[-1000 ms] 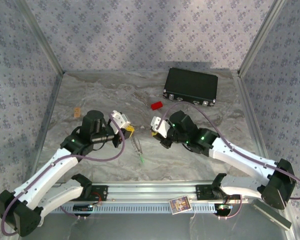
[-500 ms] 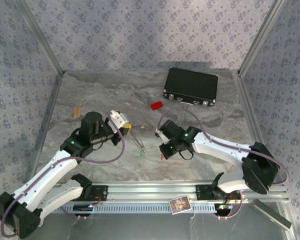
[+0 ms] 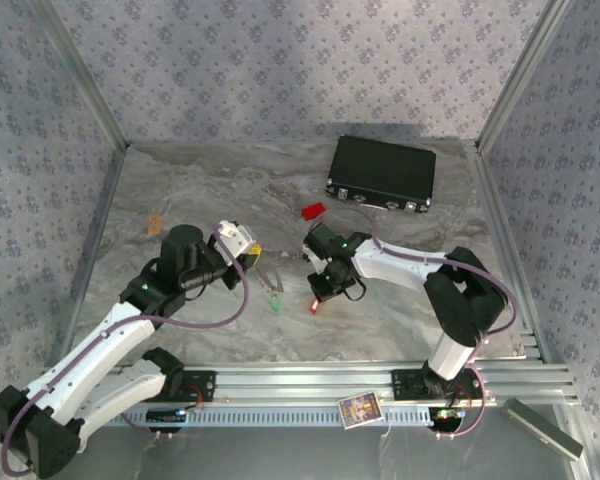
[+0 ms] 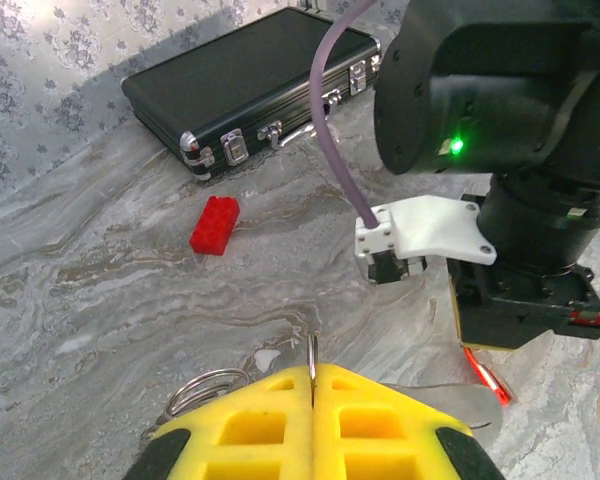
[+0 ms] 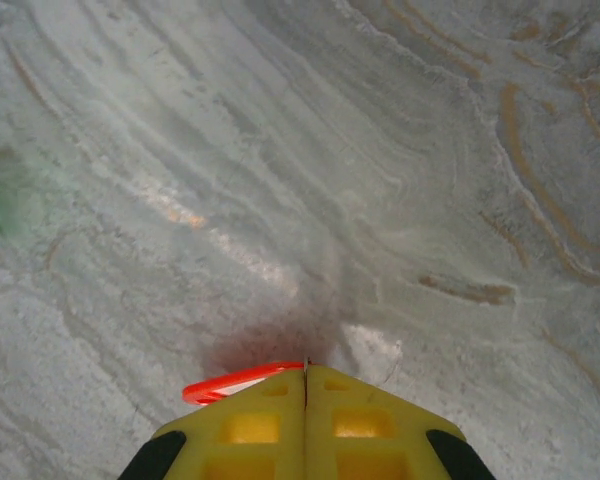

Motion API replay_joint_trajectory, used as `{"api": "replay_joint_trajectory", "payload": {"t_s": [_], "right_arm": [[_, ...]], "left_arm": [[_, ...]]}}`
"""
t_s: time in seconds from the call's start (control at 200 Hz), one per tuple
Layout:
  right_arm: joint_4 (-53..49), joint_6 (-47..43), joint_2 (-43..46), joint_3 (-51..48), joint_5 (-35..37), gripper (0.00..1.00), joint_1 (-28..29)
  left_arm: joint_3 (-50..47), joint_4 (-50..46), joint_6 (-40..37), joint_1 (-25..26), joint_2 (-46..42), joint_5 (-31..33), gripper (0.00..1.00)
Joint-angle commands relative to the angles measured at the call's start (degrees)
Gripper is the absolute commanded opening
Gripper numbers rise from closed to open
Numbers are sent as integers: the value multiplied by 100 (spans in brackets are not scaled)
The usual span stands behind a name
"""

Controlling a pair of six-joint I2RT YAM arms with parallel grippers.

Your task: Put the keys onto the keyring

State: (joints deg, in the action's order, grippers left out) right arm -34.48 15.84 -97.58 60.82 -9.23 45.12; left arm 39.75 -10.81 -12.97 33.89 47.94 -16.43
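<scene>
Right now I see my left claw (image 4: pixel 312 378) clenched, its yellow pads pressed flat together, with a sliver of thin metal standing up in the seam between them. Just left of those pads the thin silvery metal keyring (image 4: pixel 202 386) curls out in wire loops, so I read the left claw as grasping the ring by its edge. From above, a fine wire runs from that claw's tip toward the arm bases. The small green-headed key (image 3: pixel 275 303) shows at its end against the grey marbled tabletop (image 3: pixel 180 190); whether the key is threaded on the wire I cannot tell.

My right claw (image 5: pixel 305 372) is likewise clenched, tip down close over the tabletop. The small red-headed key (image 5: pixel 242 383) pokes out to the left of its shut yellow pads, nipped between them. Further left of that claw the green-headed key is a blur at the edge.

Seen from the left wrist, the right arm's black wrist looms just ahead and to the right of the left claw, the red-headed key beneath it. Ahead and to the left, apart from both claws, lies a plain red rectangular plastic block (image 4: pixel 215 223). Beyond it, farthest out, a black rectangular case with silver latches (image 4: pixel 250 85) lies flat and closed.
</scene>
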Motion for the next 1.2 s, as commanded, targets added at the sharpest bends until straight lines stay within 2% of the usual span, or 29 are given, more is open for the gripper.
{"api": "replay_joint_trajectory", "payload": {"t_s": [0.0, 0.45, 0.57, 0.884, 1.199], "right_arm": [[-62, -47, -214, 184, -135, 0, -99], [-24, -81, -446, 161, -210, 0, -228], [-24, -87, -428, 159, -210, 7, -235], [-28, -89, -411, 164, -197, 11, -232], [-76, -125, -440, 193, -228, 9, -225]], "left_arm": [[-37, 336, 18, 35, -81, -23, 0], [-35, 345, -16, 38, -45, -27, 0], [-36, 344, -13, 35, -46, -23, 0], [-33, 347, -22, 37, -44, -14, 0], [-31, 325, -34, 32, -61, -21, 0]]}}
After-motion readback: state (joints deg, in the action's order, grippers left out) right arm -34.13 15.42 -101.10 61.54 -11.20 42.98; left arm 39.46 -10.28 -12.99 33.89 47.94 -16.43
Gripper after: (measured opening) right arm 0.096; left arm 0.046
